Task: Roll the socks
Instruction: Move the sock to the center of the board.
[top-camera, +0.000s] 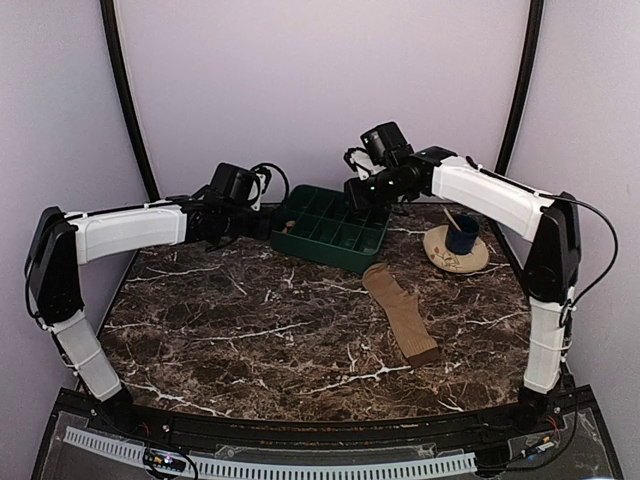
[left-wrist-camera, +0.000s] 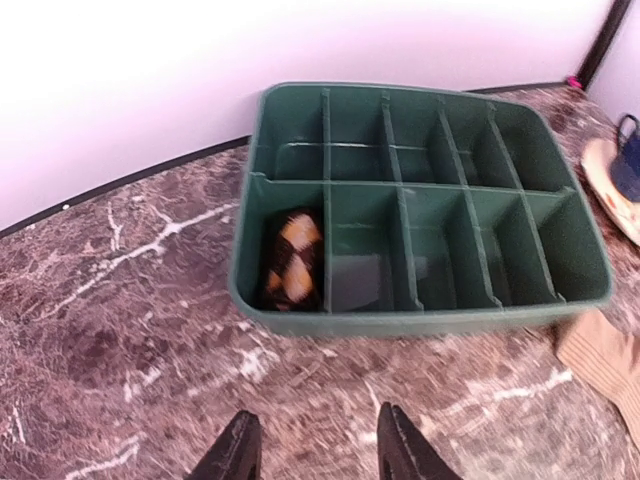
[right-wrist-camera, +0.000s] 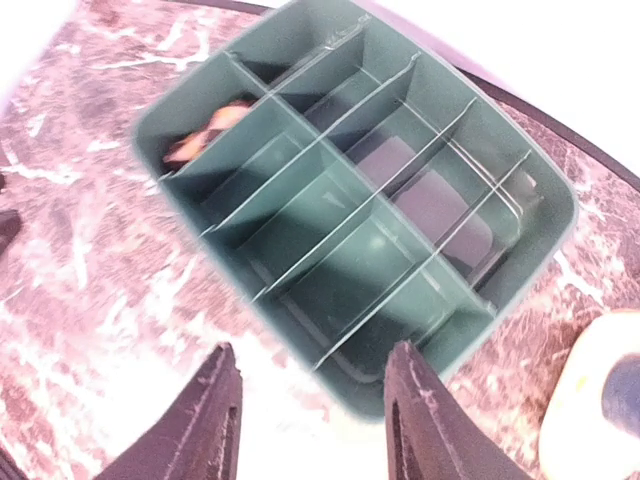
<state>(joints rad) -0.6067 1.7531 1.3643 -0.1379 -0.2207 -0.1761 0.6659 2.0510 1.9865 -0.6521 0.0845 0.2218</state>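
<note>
The plain tan sock (top-camera: 402, 312) lies flat and unrolled on the marble, right of centre; its cuff end (left-wrist-camera: 606, 362) shows at the right edge of the left wrist view. The argyle sock (left-wrist-camera: 294, 260) sits rolled in the front left compartment of the green tray (left-wrist-camera: 420, 318), and it shows as an orange-brown patch (right-wrist-camera: 205, 133) in the right wrist view. My left gripper (left-wrist-camera: 312, 428) hovers open over bare marble just short of the tray, holding nothing. Above the tray's right part hangs my right gripper (right-wrist-camera: 312, 362), open and holding nothing.
A tan saucer with a dark blue cup (top-camera: 461, 236) stands at the back right, beside the tray (top-camera: 310, 246). Both arms reach toward the back of the table. Curved black rails frame the back corners.
</note>
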